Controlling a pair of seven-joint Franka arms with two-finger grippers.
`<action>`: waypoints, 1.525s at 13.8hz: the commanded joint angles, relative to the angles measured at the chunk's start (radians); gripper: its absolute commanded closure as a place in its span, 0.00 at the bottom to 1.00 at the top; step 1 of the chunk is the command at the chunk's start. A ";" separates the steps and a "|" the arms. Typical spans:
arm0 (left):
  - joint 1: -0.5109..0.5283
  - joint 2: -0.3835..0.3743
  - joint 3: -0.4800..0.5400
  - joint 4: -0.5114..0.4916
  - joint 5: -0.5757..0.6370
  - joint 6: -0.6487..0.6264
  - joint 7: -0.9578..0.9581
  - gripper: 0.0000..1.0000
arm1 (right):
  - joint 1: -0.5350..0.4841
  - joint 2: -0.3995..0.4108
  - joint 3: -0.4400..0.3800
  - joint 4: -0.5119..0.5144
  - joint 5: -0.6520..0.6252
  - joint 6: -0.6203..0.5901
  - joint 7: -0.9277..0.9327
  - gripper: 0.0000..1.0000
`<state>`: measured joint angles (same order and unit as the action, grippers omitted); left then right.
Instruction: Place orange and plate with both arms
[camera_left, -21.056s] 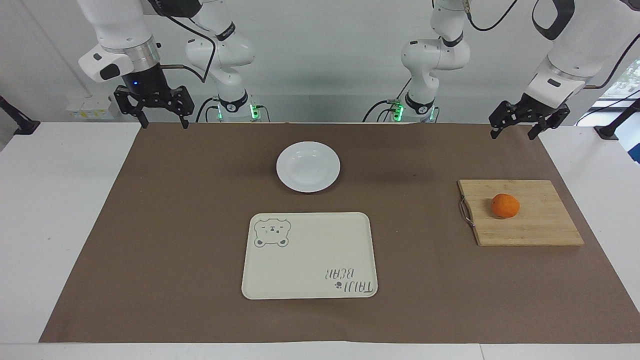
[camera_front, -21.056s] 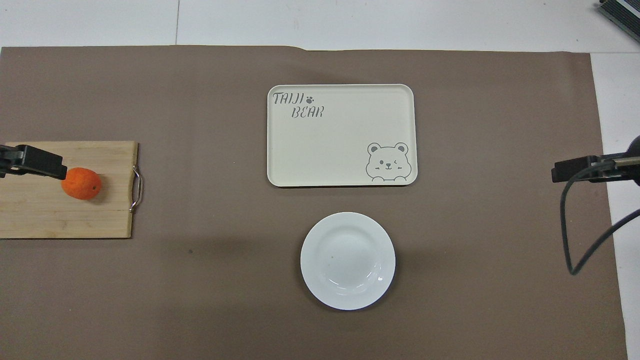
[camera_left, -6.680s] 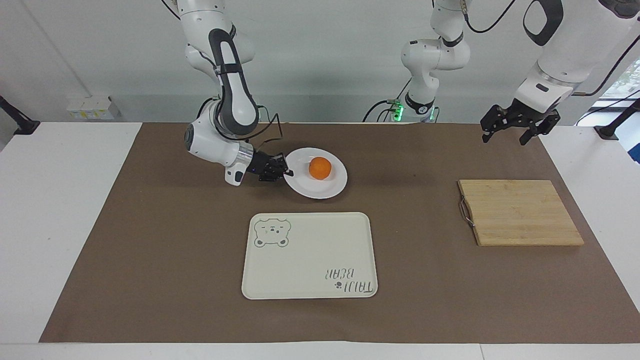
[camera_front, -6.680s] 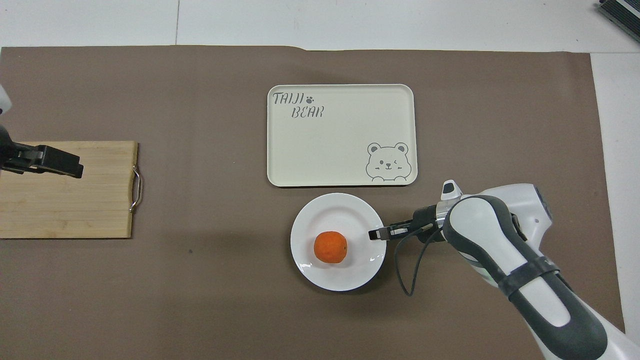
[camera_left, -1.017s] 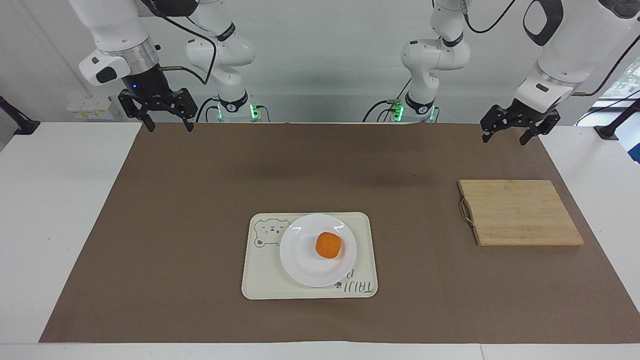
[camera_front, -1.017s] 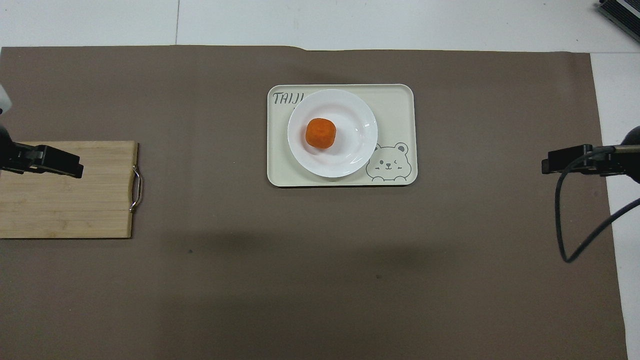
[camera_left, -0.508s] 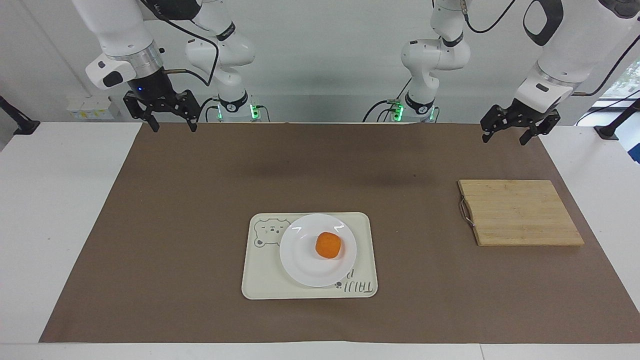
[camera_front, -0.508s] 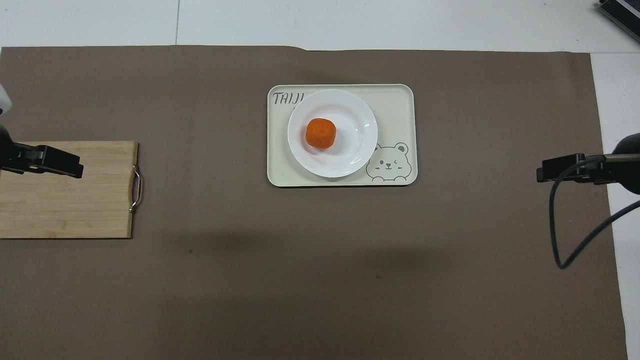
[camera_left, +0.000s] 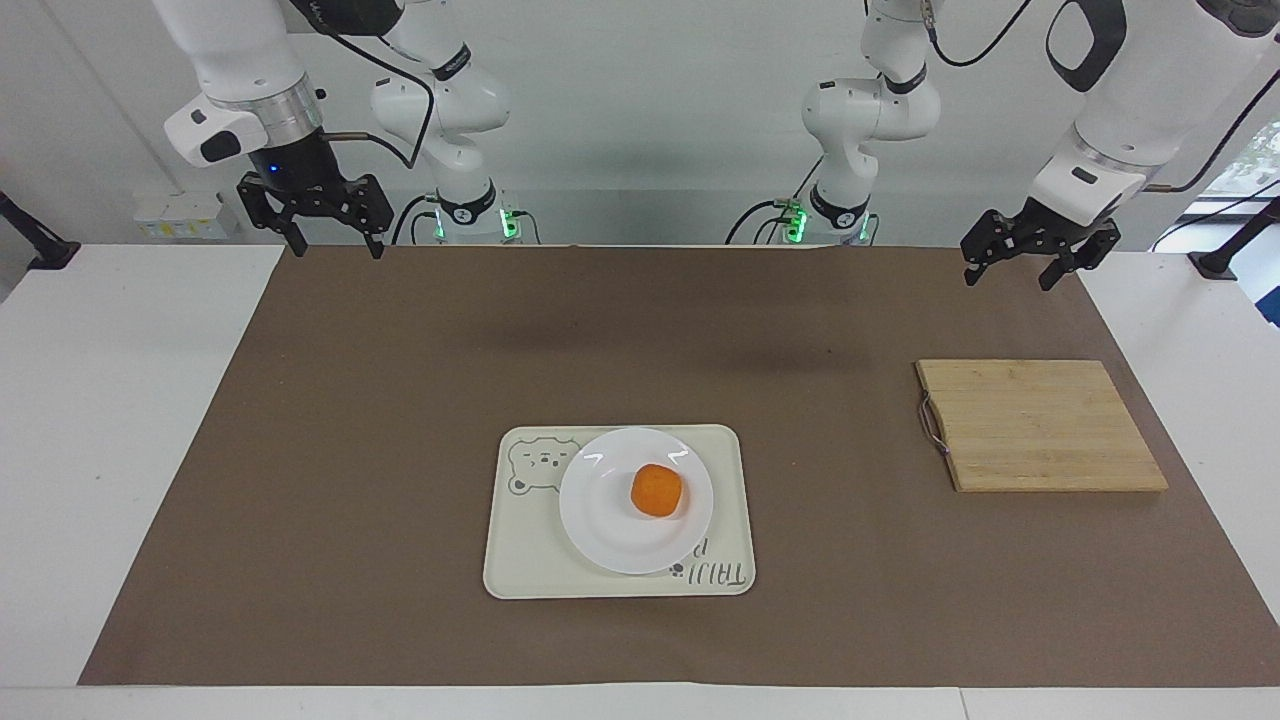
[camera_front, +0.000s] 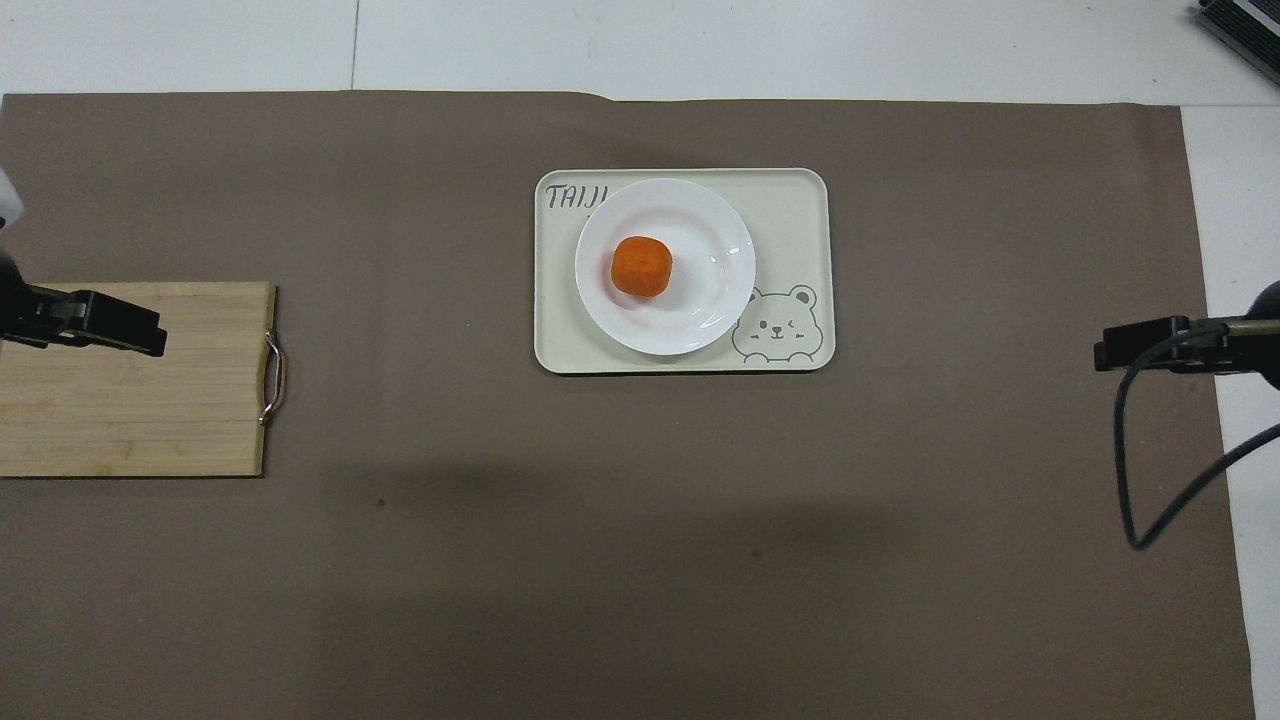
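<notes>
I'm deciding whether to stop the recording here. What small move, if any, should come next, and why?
Probably none beyond holding both arms where they are. The orange sits on the plate, and the plate rests on the tray. The left end effector and right end effector hang open and empty, raised at the robots' edge of the table, so nothing looks left to do.

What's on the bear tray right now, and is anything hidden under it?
The white plate sits on the tray, with the orange in its well. The plate covers part of the tray's lettering; whatever lies beneath it cannot be seen.
</notes>
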<state>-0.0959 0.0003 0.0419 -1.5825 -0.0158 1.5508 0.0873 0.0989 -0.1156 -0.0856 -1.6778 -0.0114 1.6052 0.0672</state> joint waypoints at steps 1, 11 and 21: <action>0.010 -0.005 -0.008 0.007 0.014 -0.012 0.003 0.00 | 0.001 -0.033 0.003 0.007 -0.015 -0.040 0.008 0.00; 0.010 -0.005 -0.008 0.009 0.014 -0.012 0.003 0.00 | -0.002 -0.030 0.001 0.013 -0.013 -0.031 -0.072 0.00; 0.010 -0.005 -0.008 0.007 0.014 -0.012 0.003 0.00 | -0.005 -0.027 0.000 0.017 -0.029 -0.016 -0.070 0.00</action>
<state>-0.0959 0.0003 0.0419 -1.5825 -0.0158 1.5508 0.0873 0.0990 -0.1442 -0.0877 -1.6672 -0.0177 1.5787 0.0164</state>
